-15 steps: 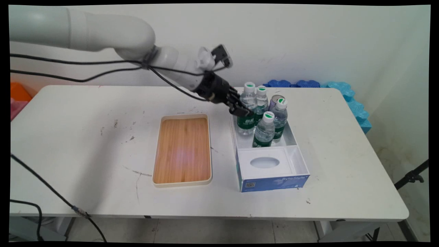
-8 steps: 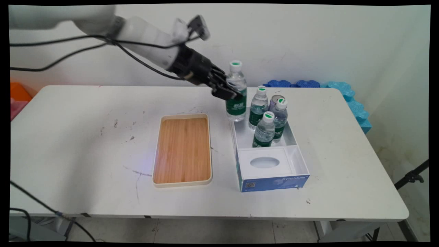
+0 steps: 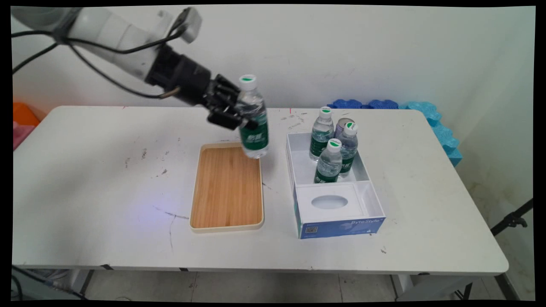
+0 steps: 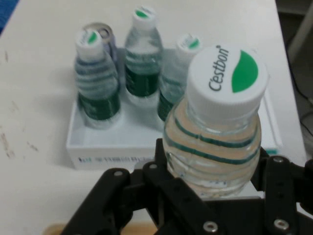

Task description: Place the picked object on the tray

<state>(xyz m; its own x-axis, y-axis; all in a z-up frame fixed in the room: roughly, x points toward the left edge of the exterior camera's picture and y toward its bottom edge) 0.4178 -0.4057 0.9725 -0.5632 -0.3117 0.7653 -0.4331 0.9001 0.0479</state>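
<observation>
From the main view, the black two-finger gripper (image 3: 239,117) is clenched around a clear plastic water bottle with a green label and a white cap (image 3: 253,119), gripping it at its upper body just under the neck. The bottle hangs in the air, slightly tilted, above the far end of the shallow wooden tray with a cream rim (image 3: 226,187), and its base is clear of the tray. The tray lies on the white table (image 3: 106,187), just left of a white cardboard box with a blue front panel (image 3: 337,204). In the far compartment of the box stand three more clear water bottles with green labels (image 3: 329,162), close together, with a silver can (image 3: 341,124) behind them. The near part of the box has a white insert with an oval hole (image 3: 329,201). Blue foam pieces (image 3: 431,117) sit at the table's far right edge, by the wall.

From the hand view, the gripper (image 4: 215,191) closes on the held bottle (image 4: 215,147) from both sides, its black fingers (image 4: 161,166) pressed against the ribbed body. The white cap (image 4: 228,78) carries a green leaf mark and the word "C'estbon". Beyond it are the three bottles (image 4: 142,58) standing in the white box (image 4: 98,147), and the silver can (image 4: 105,34) beside them. A sliver of the wooden tray (image 4: 54,229) shows at the bottom left.
</observation>
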